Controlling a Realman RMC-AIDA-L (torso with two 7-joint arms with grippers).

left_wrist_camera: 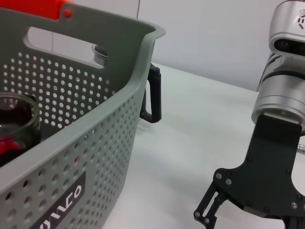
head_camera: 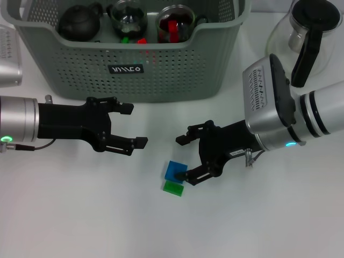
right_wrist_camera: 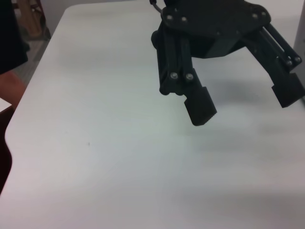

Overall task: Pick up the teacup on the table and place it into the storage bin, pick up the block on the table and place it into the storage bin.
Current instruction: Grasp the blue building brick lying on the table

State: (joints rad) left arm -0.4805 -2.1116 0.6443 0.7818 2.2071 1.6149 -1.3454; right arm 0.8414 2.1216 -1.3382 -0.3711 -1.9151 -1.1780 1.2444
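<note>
Two small blocks lie nearest on the white table point(head_camera: 64, 215): a green block point(head_camera: 173, 187) touching the front edge of a blue block point(head_camera: 175, 170). Right gripper point(head_camera: 183, 159) sits just beside them, fingers spread wide, one fingertip point(head_camera: 189, 177) at the blue block's right edge, the other apart toward the bin; nothing held. Its silver arm comes in from the right.

Left gripper point(head_camera: 133, 125) level with it, well to the left of the blocks, fingers also spread and holding nothing, pointing right across bare table. In the right wrist view it shows as a black claw point(right_wrist_camera: 248, 102) over the tabletop, wide apart.

Behind both, the storage bin point(head_camera: 134, 59): grey-green, perforated walls, black label on the front. Inside: a dark teapot point(head_camera: 79, 21) at left, a glass teacup point(head_camera: 128, 17) in the middle, a second glass cup point(head_camera: 174, 22) with red pieces at right. Small red and green bits show between the cups.

Farthest right, beside the bin, a glass pitcher point(head_camera: 306, 29) with a black handle.
</note>
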